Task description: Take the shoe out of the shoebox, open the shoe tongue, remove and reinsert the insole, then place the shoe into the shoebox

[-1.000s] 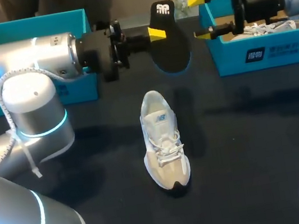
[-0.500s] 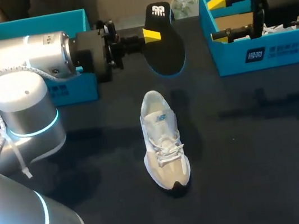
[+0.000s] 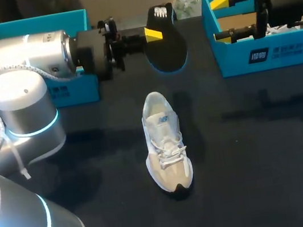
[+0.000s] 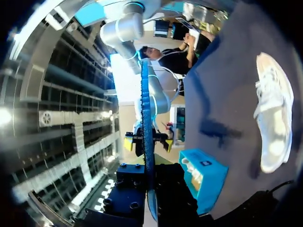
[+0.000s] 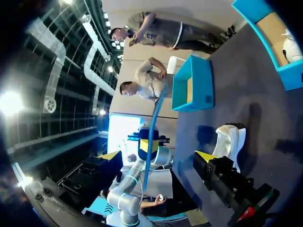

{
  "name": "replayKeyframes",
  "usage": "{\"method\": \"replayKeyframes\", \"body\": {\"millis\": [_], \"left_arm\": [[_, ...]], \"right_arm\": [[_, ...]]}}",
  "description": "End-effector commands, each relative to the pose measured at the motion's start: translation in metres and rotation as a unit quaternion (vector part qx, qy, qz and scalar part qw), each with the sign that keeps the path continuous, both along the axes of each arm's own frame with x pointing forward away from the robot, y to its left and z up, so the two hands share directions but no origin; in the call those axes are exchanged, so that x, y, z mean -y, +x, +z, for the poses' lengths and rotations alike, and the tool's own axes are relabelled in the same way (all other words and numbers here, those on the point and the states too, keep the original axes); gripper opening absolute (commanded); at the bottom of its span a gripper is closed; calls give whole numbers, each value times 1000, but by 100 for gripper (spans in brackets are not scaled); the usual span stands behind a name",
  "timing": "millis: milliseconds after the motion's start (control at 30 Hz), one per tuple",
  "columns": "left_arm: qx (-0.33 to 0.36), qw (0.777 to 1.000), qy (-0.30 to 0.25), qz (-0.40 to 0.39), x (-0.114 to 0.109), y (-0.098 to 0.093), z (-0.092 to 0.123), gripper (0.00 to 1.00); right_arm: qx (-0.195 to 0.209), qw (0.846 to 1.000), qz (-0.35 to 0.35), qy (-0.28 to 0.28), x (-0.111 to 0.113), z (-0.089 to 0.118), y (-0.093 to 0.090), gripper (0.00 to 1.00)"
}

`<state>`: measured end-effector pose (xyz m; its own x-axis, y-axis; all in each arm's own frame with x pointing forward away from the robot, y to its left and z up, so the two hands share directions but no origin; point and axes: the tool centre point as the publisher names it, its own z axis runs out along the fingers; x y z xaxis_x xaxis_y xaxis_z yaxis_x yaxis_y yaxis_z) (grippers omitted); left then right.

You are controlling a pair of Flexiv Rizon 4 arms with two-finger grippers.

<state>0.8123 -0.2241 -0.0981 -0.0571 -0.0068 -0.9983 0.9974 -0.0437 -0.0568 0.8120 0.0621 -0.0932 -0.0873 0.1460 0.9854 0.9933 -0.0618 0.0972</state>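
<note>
The white shoe (image 3: 166, 141) lay on the dark table (image 3: 258, 131), close to the middle; its dark toe pointed to 6 o'clock and its heel to 12 o'clock; its laces were tied. It stood by itself, with no pincer touching it.

Straight out at 12 o'clock from the shoe was the black insole (image 3: 167, 45); it had a blue edge and white marks near its far end. The left gripper (image 3: 155, 32) came in from 9 o'clock and was squeezed tight on the insole, one finger on each flat side; one yellow tip showed on the side we could see. In the left wrist view the insole looked like a thin blue line between the two dark fingers, and the shoe lay well off to one side on the table.

The right gripper (image 3: 218, 19) came in from 3 o'clock; its two fingers were spread wide, and they held nothing. It hung at the near left corner of the blue shoebox (image 3: 268, 52), which sat at 2 o'clock from the shoe. The insole and the right gripper were near each other but did not touch.

A second blue box (image 3: 22, 24) sat at 10 o'clock from the shoe, partly hidden behind the left arm (image 3: 21, 56). A crumpled clear wad (image 3: 187, 1) lay at 1 o'clock, between the insole and the shoebox.
</note>
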Motion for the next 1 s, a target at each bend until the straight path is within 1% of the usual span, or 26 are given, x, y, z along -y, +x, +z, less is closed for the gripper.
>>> {"method": "replayKeyframes", "body": {"millis": [33, 67, 100, 133, 167, 200, 233, 267, 300, 333, 367, 400, 433, 500, 533, 567, 1000], "left_arm": [[-181, 982, 54, -24, 0, 1, 9, 0], [-228, 970, 82, -34, 0, 2, 8, 0], [-260, 962, 70, -34, -1, 1, 9, 0], [-312, 946, 74, -42, -1, 3, 11, 0], [-327, 940, 81, -47, -2, 4, 11, 0], [-369, 925, 77, -40, -2, 7, 11, 0], [-389, 917, 80, -49, -3, 7, 10, 0], [-435, 895, 85, -41, -4, 7, 9, 0], [-457, 885, 81, -43, -4, 8, 8, 0], [-492, 865, 85, -49, -4, 7, 7, 0], [-505, 857, 100, -42, -3, 7, 3, 0], [-533, 841, 91, -31, -3, 8, 1, 0], [-563, 820, 92, -43, -2, 8, 0, 0], [-588, 801, 110, -39, -2, 7, -2, 0], [-586, 799, 131, -37, -2, 7, -4, 0], [-560, 815, 146, -22, -1, 7, -4, 0], [-560, 815, 146, -22, -1, 7, -4, 0]], "right_arm": [[0, 1000, 0, 0, -2, 0, 1, 100], [0, 1000, 0, 0, -2, 0, 1, 100], [0, 1000, 0, 0, -2, 0, 1, 100], [0, 1000, 0, 0, -2, 0, 1, 100], [0, 1000, 0, 0, -2, 0, 1, 100], [0, 1000, 0, 0, -2, 0, 1, 100], [0, 1000, 0, 0, -2, 0, 1, 100], [0, 1000, 0, 0, -2, 0, 1, 100], [0, 1000, 0, 0, -2, 0, 1, 100], [0, 1000, 0, 0, -2, 0, 1, 100], [0, 1000, 0, 0, -2, 0, 1, 100], [0, 1000, 0, 0, -2, 0, 1, 100], [0, 1000, 0, 0, -2, 0, 1, 100], [0, 1000, 0, 0, -2, 0, 1, 100], [0, 1000, 0, 0, -2, 0, 1, 100], [0, 1000, 0, 0, -2, 0, 1, 100], [0, 1000, 0, 0, -2, 0, 1, 100]]}}
